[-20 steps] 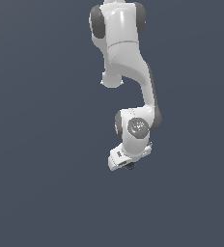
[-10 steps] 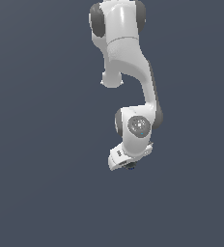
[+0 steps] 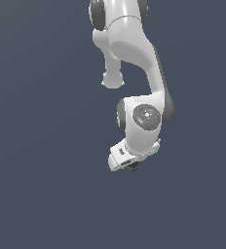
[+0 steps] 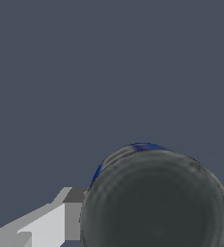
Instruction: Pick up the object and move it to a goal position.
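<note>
Object first: our small dark can (image 4: pixel 155 200) sits right between our fingers (image 4: pixel 41 224), filling the lower part of the wrist view, its round end dull grey-black with a thin blue edge along the top. A pale finger shows on one side of it and a sliver of another on the opposite side, both hard against the can, so we read our gripper (image 3: pixel 131 164) as pinched on it. In the exterior view only a small dark curve of the object (image 3: pixel 134 167) peeks out below the white hand, tucked just under the fingertips and mostly hidden by them.

Outward from the fingers, our white hand block tilts toward the exterior view's left. Just above it sits the round wrist joint (image 3: pixel 145 117), with a grey disc facing the camera. From there our arm (image 3: pixel 134 44) climbs up and out of the picture's top edge. A short white stub ending in a rounded cap (image 3: pixel 113 80) hangs beside the upper link. Everything around us is plain slate-blue background (image 3: pixel 42 146); we cannot make out any surface beneath the gripper.
</note>
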Robot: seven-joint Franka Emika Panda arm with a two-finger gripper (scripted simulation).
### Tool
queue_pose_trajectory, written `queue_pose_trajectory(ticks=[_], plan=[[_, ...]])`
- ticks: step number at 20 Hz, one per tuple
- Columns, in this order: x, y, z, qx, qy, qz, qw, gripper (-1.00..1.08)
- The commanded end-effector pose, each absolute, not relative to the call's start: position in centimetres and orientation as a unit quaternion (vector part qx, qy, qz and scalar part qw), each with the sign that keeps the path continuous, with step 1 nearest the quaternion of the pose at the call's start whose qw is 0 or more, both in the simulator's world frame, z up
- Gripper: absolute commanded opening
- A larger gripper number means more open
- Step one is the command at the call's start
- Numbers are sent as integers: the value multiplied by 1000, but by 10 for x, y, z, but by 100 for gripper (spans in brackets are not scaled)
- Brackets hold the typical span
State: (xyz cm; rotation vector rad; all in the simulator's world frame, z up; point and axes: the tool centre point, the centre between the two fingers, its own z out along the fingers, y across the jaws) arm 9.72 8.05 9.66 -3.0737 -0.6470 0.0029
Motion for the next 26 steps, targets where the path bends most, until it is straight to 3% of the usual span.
queue_pose_trajectory(ticks=[1,13,26], plan=[[104,81,120,-979,-206,0,0,-100],[135,81,208,-979,-206,0,0,-100],[144,81,230,-979,-206,0,0,-100]])
